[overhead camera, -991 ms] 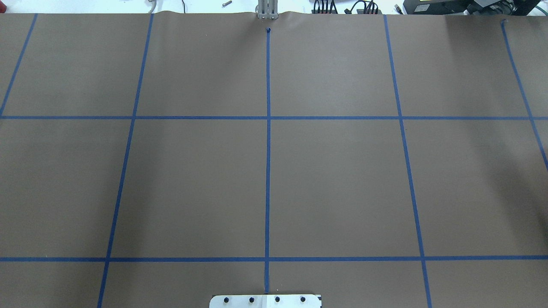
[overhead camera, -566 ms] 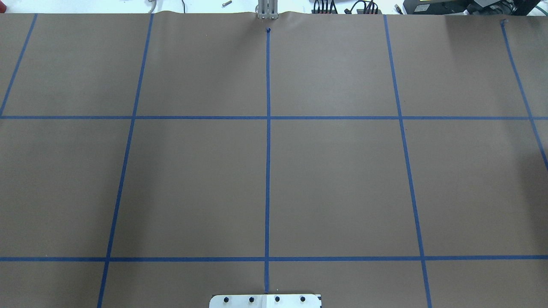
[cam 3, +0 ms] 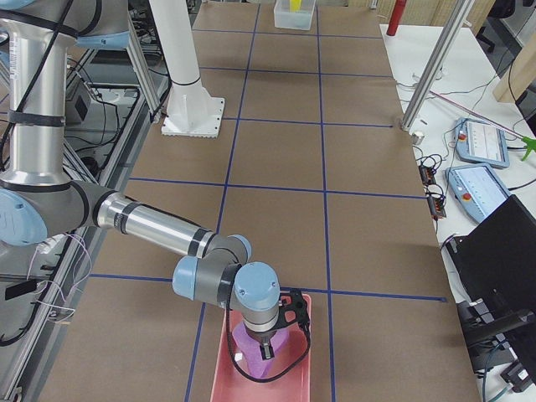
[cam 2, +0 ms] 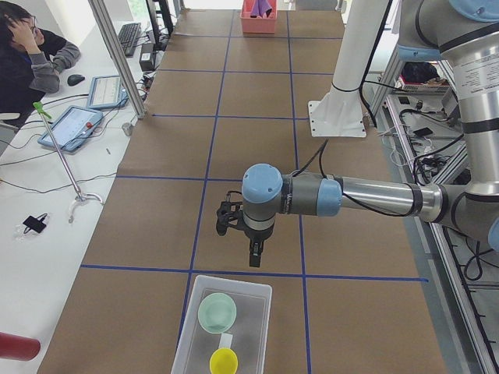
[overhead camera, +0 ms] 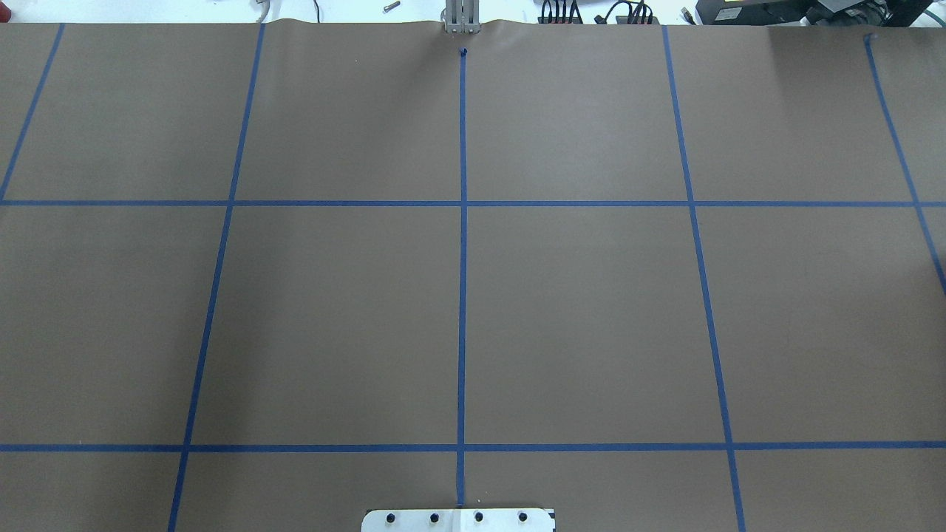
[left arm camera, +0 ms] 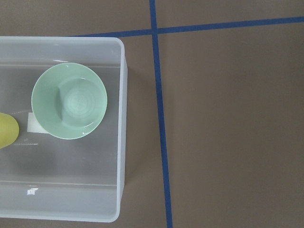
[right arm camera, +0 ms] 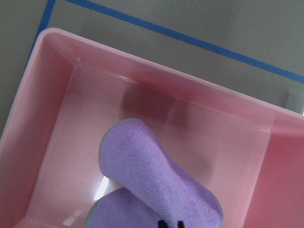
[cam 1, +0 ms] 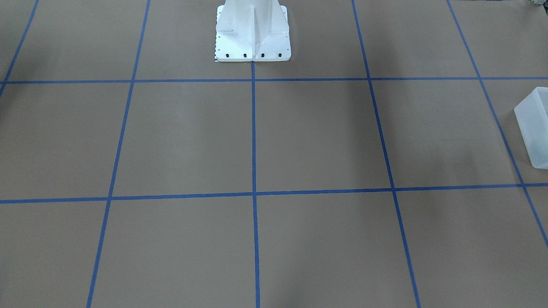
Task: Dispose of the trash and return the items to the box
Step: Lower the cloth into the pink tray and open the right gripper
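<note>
front: box [cam 1: 535, 128] at left end of desk [cam 1: 317, 137] | overhead: desk only, no arms | left side: left tool [cam 2: 253, 259] hangs beside box holding bowl [cam 2: 217, 312], cup [cam 2: 224, 361]; jaws unreadable | right side: right tool [cam 3: 266, 352] over plush [cam 3: 244, 339] in bin [cam 3: 305, 368], right end; jaws unreadable | wrists: right fingertips shown at bottom edge | next, I judge: open right jaws, release plush in bin

Counts: two bins, one clear box [left arm camera: 122, 128] and one pink bin [right arm camera: 156, 78]. Clear box holds three items: one green bowl [left arm camera: 69, 101], one yellow cup [left arm camera: 7, 130], one white slip [left arm camera: 32, 123]. Pink bin holds one purple plush [right arm camera: 142, 161]. Two arms: left arm [cam 2: 366, 195], right arm [cam 3: 159, 226]. One white pedestal [cam 1: 252, 34]. Side desk: two tablets [cam 2: 105, 92], one person [cam 2: 31, 54], one red cylinder [cam 2: 15, 347].
</note>
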### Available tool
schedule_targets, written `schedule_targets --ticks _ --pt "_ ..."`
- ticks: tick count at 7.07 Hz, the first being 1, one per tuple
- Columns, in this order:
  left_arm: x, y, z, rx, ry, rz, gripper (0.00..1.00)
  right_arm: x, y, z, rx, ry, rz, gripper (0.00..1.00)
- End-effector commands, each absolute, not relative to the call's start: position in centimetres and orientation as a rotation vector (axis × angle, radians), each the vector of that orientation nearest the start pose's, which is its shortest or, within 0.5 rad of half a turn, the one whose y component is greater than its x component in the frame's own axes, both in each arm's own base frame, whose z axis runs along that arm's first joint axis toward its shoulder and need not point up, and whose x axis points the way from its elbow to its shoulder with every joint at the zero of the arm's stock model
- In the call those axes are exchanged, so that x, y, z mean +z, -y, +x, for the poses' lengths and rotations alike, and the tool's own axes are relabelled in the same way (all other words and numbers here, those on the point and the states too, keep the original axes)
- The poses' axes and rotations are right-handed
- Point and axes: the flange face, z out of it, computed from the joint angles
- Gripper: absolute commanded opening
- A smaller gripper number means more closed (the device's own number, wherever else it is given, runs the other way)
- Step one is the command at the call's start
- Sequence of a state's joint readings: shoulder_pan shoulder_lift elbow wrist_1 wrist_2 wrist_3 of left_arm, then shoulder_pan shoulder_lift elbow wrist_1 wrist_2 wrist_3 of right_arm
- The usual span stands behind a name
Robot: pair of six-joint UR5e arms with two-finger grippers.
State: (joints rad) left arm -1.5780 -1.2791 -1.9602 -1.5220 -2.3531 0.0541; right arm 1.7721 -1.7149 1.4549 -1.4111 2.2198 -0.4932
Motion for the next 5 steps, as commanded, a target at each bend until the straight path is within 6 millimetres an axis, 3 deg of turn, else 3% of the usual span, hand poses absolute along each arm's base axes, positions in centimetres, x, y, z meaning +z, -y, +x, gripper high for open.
schedule_targets --ticks 1,2,3,5 --pt "59.7 37.1 -6.5 0.066 -0.781 0.071 0.98 77.5 38.8 15.2 -0.179 0.659 0.119 0.74" --pt "59.7 37.1 -6.6 0.064 -0.78 0.071 0.98 76.1 39.5 14.7 -0.118 0.711 0.15 1.0" --pt "59.7 37.1 -6.6 0.064 -0.78 0.071 0.98 72.3 41.1 14.0 -0.07 0.76 0.207 1.0" --pt "59.8 37.1 -6.5 0.065 -0.784 0.068 0.98 65.7 43.8 9.5 0.015 0.782 0.189 0.99"
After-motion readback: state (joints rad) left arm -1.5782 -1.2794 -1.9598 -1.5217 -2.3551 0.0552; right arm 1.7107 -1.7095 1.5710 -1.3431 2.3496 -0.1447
